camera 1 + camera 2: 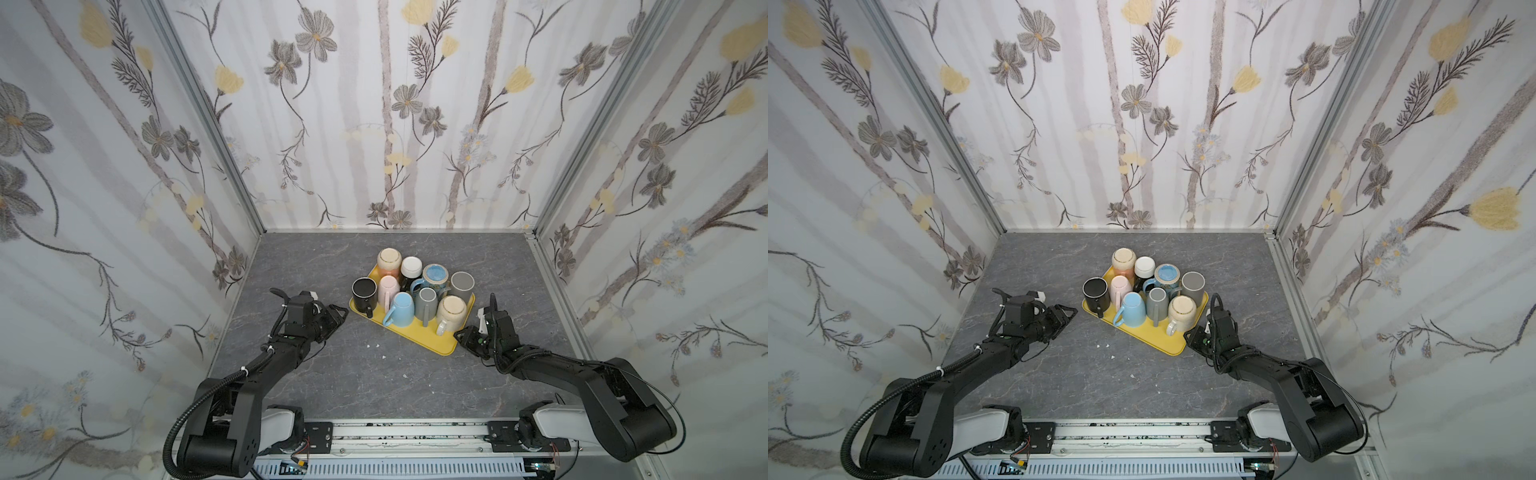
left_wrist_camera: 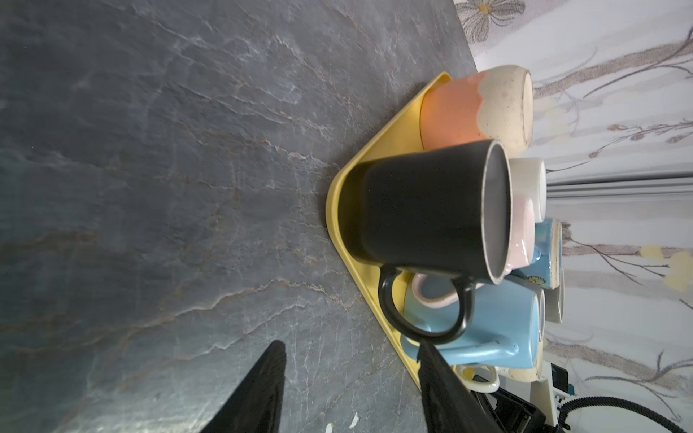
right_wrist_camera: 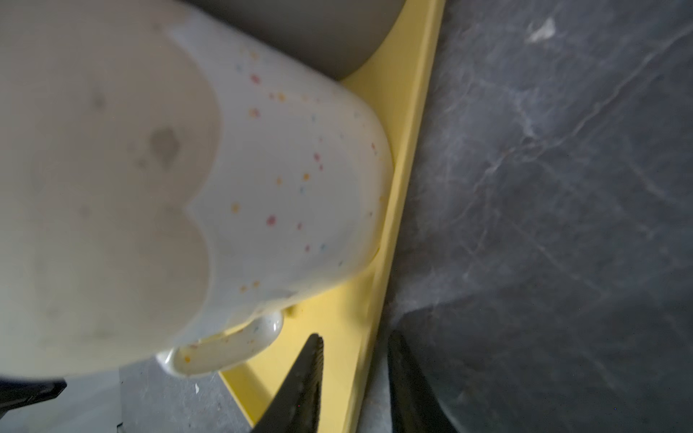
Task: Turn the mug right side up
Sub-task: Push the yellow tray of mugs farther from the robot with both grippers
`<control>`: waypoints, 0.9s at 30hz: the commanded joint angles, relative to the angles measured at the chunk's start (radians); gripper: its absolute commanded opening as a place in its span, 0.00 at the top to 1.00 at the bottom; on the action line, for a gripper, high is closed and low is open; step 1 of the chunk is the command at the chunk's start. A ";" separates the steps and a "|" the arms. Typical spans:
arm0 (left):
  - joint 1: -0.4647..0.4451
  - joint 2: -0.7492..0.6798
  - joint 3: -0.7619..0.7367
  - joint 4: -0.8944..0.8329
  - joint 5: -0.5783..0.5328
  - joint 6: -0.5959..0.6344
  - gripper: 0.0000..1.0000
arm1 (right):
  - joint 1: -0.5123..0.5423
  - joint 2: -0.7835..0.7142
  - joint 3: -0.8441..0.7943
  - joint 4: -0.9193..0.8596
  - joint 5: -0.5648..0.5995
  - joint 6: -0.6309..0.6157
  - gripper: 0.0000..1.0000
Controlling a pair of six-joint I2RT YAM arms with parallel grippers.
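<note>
Yellow tray (image 1: 440,347) on grey tabletop (image 1: 316,374), packed with mugs. Black mug (image 1: 365,293) upright at tray's left corner, mouth up, handle toward the arms; the others mostly inverted, e.g. speckled cream mug (image 1: 451,311) at the right edge. Left gripper (image 1: 338,313) just left of tray, jaws apart, holding nothing. Right gripper (image 1: 459,334) at tray's right rim, jaws straddling the rim; grip cannot be told.

The grey, marble-veined stone table (image 1: 316,374) carries a yellow rectangular plastic tray (image 1: 436,343) near its middle, with a few small white chips (image 1: 384,356) scattered just before it.
</note>
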 commanded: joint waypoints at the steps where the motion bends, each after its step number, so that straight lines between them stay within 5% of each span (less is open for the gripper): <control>1: 0.034 0.072 0.041 0.108 0.030 -0.006 0.44 | -0.017 0.063 0.037 0.025 0.028 -0.022 0.73; 11: 0.095 0.397 0.197 0.210 0.129 -0.009 0.57 | -0.050 0.318 0.201 0.057 -0.072 -0.074 0.94; 27: 0.244 0.576 0.323 0.216 0.103 -0.038 0.62 | 0.073 0.670 0.747 -0.128 -0.071 -0.184 0.99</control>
